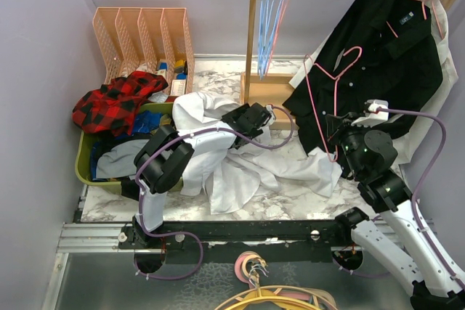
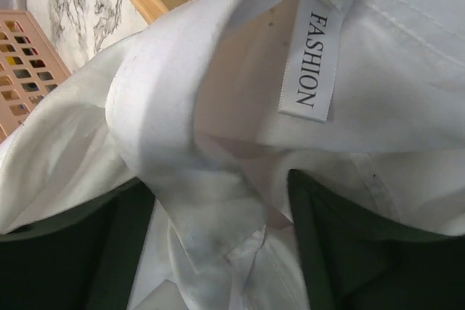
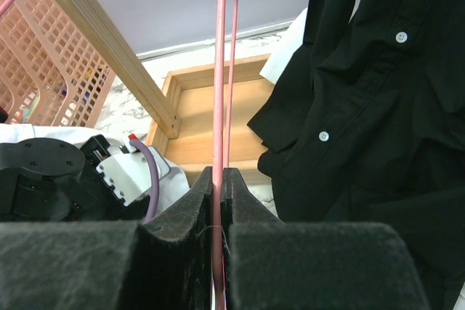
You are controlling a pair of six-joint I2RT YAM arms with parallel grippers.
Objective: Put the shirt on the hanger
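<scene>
Your right gripper (image 3: 218,201): jaws clamped on hanger (image 3: 219,92), upright at 2 o'clock from shirt (image 1: 243,168), heaped on counter (image 1: 305,195). Left gripper (image 2: 221,252): jaws astride collar (image 2: 182,136); you can't tell if pinching. Nothing threaded yet; whole hanging job remains.

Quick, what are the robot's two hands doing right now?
Left gripper: jaws apart with the shirt collar between them; whether it grips cannot be told.
Right gripper: closed on the pink hanger.
</scene>
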